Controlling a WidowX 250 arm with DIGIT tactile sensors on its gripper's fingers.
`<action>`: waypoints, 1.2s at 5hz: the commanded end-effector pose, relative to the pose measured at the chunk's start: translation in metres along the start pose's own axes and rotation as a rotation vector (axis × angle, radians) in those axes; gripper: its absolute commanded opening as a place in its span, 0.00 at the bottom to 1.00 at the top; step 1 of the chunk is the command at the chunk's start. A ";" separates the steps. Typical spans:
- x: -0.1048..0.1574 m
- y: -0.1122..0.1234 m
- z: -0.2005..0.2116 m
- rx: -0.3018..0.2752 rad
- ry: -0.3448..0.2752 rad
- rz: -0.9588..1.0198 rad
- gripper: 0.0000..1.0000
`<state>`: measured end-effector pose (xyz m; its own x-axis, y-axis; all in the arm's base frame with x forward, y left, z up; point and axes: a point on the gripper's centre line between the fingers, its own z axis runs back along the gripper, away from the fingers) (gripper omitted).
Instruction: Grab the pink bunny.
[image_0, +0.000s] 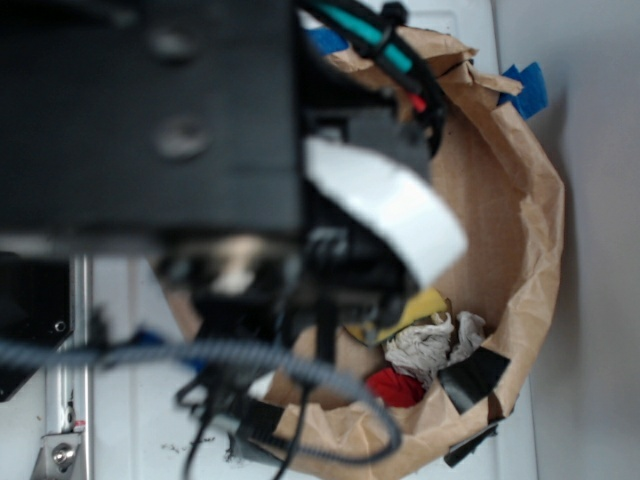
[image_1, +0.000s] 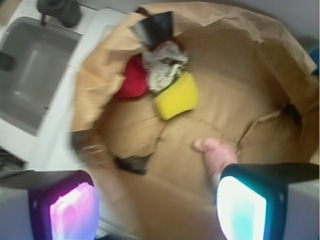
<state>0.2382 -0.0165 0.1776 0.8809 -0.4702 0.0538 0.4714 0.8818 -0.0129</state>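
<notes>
So inside the brown paper liner I count one pink bunny, one yellow sponge, one red ball-ish thing, and one crumpled grey-white rag. There are also a couple of black tape patches on the paper, one at the far rim and one lower on the left fold.

The bunny is down on the near right of the paper floor, right beside the right-hand finger and partly tucked behind it. Only a pink rounded bit and a stubby end poking left are visible, so its long axis seems to run from upper left to lower right, but it's blurry and I can't tell head from feet.

The gripper hangs over the near edge with its jaws spread wide apart, nothing between them. The left finger glows pink, the right one teal.

The sponge, ball and rag are bunched together at the far left of the liner, well apart from the bunny. Bare paper lies between them. A grey sink sits off to the left on the white counter.

In the exterior view the arm blocks most of it; the bunny is hidden there, only the sponge, rag and red thing peek out.
</notes>
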 end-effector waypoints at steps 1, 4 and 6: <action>0.015 0.076 -0.053 0.067 -0.018 0.071 1.00; -0.029 0.075 -0.118 0.142 0.110 -0.076 1.00; -0.024 0.085 -0.138 0.151 0.159 -0.059 1.00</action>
<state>0.2574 0.0606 0.0266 0.8469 -0.5129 -0.1403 0.5277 0.8433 0.1023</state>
